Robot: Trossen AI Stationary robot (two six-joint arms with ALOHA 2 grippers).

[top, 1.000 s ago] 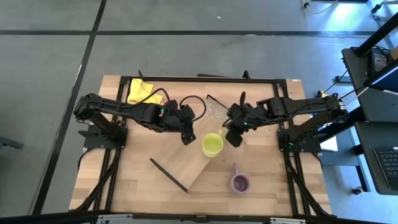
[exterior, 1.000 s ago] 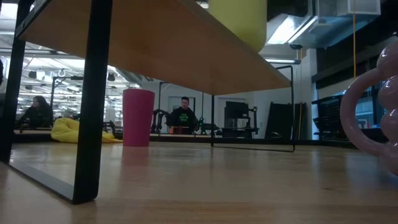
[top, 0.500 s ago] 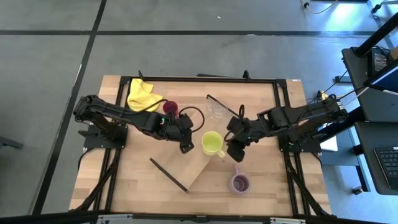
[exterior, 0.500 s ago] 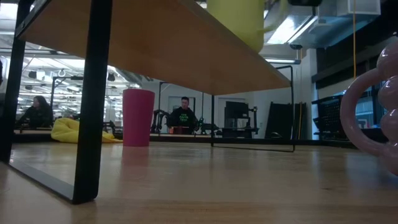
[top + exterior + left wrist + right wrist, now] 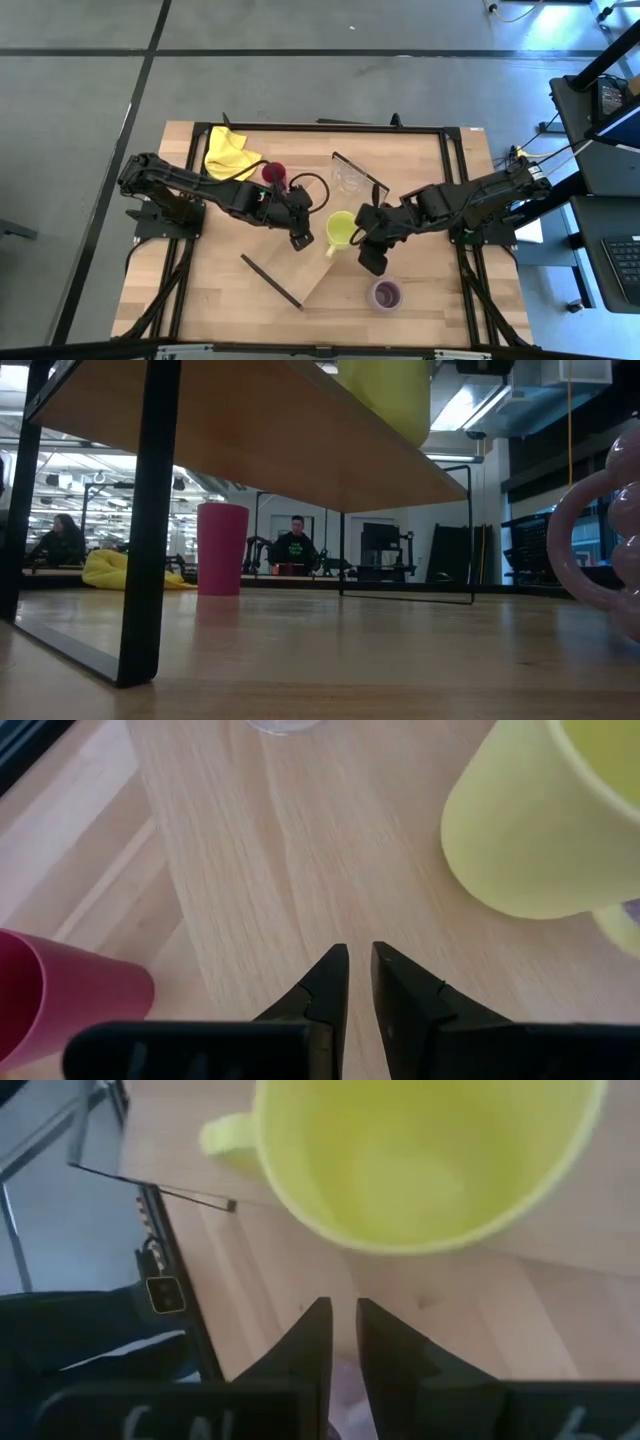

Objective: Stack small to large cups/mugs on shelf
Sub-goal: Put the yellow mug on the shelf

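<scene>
Cups around the shelf, seen from above

The handled mug (image 5: 340,229) stands on the shelf (image 5: 318,262), between the left gripper (image 5: 298,240) and right gripper (image 5: 368,262). The tumbler (image 5: 274,172) stands behind the shelf beside the cloth (image 5: 226,148); the second mug (image 5: 385,294) sits on the table (image 5: 225,295), right of the shelf's front end.

The shelf (image 5: 300,870) is smooth, pale grained wood. The lime-yellow mug (image 5: 540,820) looks matt; the yellow cloth (image 5: 226,148) lies soft and crumpled.
</scene>
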